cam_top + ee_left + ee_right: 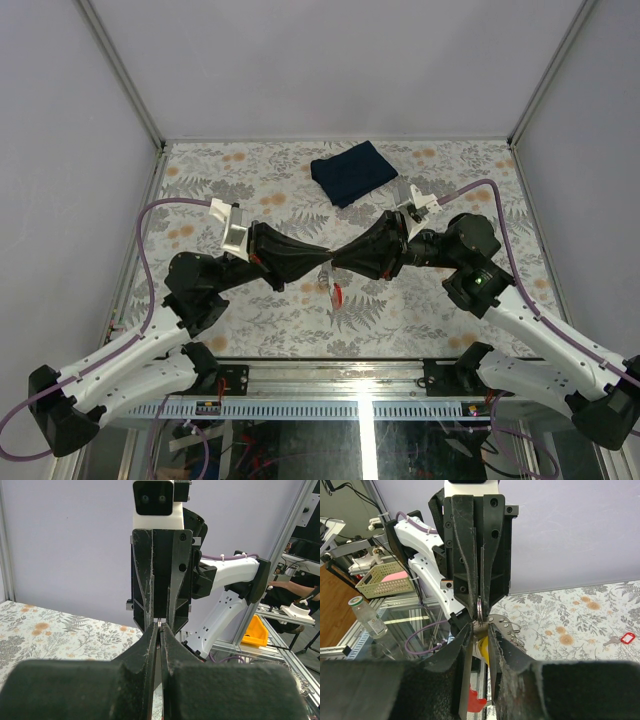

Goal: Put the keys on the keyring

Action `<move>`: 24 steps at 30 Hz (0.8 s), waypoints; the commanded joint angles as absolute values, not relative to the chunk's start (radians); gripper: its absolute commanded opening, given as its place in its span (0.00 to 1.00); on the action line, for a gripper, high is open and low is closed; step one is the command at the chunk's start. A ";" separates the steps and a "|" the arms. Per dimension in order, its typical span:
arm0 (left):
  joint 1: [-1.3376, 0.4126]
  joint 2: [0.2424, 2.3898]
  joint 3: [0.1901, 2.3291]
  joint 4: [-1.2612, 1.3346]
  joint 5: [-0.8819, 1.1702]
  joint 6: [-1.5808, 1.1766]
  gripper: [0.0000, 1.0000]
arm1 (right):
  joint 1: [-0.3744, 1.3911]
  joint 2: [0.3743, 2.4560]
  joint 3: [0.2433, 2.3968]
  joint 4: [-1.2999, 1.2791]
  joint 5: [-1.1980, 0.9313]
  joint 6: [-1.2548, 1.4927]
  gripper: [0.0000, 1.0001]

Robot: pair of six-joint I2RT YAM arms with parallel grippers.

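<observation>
At the centre of the overhead view, your two arms meet tip to tip above the floral table (450,310): the left gripper (321,262) reaches in from the left of the frame and the right gripper (340,262) from the right, their fingertips almost touching. Just below that meeting point the red tag (337,293) hangs in the air.

Your left gripper is clenched on the keyring (479,611). The right wrist view shows the thin silvery loop standing upright at mid-frame, pinched at the tips of the opposing fingers. From the left wrist view you see only a sliver of metal caught where your own fingers close together.

Your right gripper's jaws stand partly apart. The yellow-headed key (481,647) sits in the gap between them, directly beneath the loop. I cannot tell whether the fingers are pinching it or only flanking it. A silvery toothed strip (504,625) juts to the right from the same spot; it is too small to say if it is a key blade. The red tag shows again at the bottom of that view, below the yellow head.

Toward the top of the overhead view, a folded dark blue cloth (352,172) lies flat on the table, well apart from both grippers. At the right edge of the right wrist view a small red-framed piece (626,638) with a grey metal bit lies on the table.
</observation>
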State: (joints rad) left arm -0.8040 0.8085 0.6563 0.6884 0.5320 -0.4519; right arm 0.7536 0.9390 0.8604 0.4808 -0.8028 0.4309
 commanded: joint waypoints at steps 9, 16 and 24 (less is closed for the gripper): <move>-0.800 0.806 0.695 0.729 0.532 -0.433 0.00 | 0.750 0.944 0.900 0.562 -0.823 0.454 0.20; -0.800 0.810 0.692 0.726 0.533 -0.431 0.00 | 0.751 0.943 0.899 0.568 -0.822 0.469 0.12; -0.799 0.807 0.691 0.721 0.531 -0.431 0.00 | 0.750 0.945 0.903 0.562 -0.828 0.479 0.00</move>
